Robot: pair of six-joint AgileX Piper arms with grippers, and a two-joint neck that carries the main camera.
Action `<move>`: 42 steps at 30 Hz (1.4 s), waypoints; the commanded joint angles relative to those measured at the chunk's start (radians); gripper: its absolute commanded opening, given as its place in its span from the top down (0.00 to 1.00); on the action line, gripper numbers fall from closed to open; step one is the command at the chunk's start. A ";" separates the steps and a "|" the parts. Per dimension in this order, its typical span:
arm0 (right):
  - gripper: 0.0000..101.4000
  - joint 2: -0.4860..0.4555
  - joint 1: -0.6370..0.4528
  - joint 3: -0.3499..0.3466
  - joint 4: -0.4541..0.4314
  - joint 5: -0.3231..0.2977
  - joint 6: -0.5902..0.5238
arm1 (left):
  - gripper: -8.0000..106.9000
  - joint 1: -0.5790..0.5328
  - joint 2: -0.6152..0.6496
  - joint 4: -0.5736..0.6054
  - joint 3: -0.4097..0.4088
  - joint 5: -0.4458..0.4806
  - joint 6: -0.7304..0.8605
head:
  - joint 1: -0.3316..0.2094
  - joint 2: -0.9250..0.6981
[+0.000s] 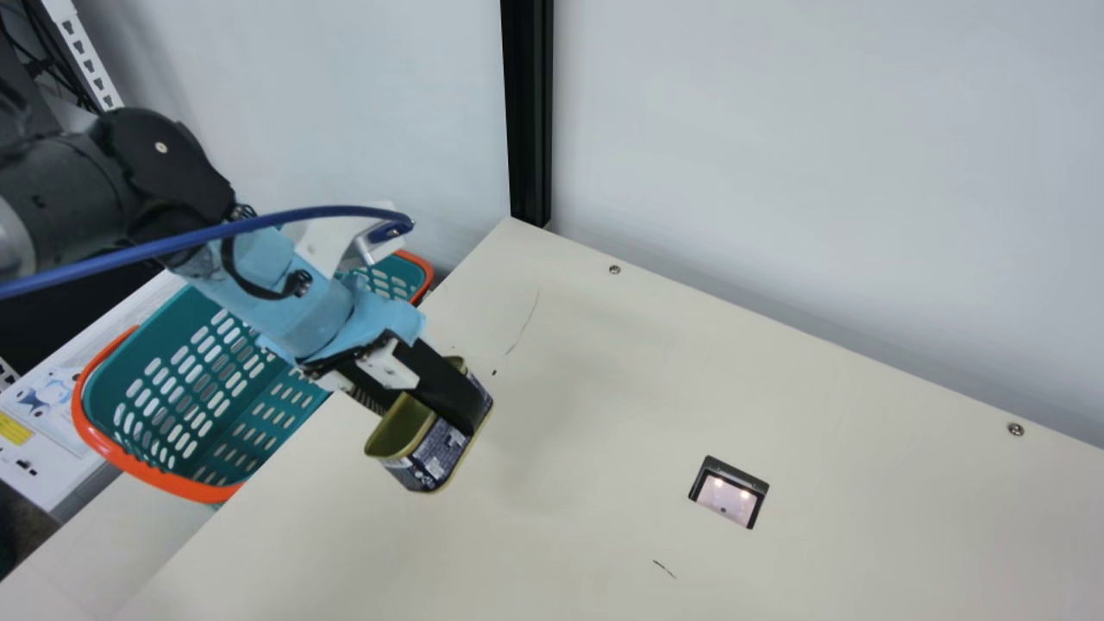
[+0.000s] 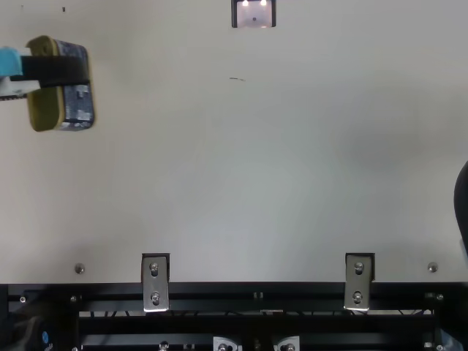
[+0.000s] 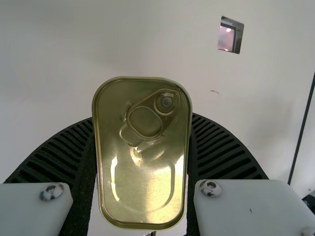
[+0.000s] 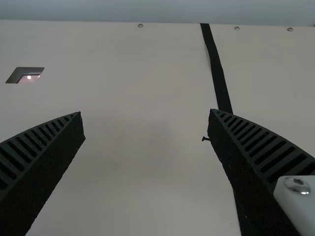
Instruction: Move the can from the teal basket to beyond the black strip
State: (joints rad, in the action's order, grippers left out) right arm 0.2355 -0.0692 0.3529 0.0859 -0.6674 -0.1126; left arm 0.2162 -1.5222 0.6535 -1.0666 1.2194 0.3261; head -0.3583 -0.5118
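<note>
Carrying the can point(image 1: 443, 453) away from the basket point(image 1: 203, 492) looks to be the step in hand; in the main view it is gripped by the left hand point(image 1: 464, 409) over the bench point(image 1: 561, 388), outside the basket; whether the bench is touched cannot be told.

In the top view, the can is seen on the same side as the left arm, well apart from the middle, its gold lid turned toward that arm.

In the left wrist view, the can is clasped between both ribbed fingers, lid toward the camera; a firm hold is suggested.

In the right wrist view, the right hand point(image 4: 146, 120) is held open, with nothing between its fingers, near the strip point(image 4: 218, 73); next, the can should be brought inward and set down within that hand's reach; beyond the strip it can then be placed.
</note>
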 commanded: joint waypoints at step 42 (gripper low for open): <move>0.00 0.000 0.000 0.000 0.000 0.000 0.000 | 0.84 -0.054 -0.002 0.162 0.041 0.000 -0.263 | -0.056 -0.022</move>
State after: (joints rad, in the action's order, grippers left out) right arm 0.2355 -0.0692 0.3529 0.0859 -0.6674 -0.1126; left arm 0.1623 -1.5239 0.8154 -1.0256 1.2197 0.0627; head -0.3583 -0.5118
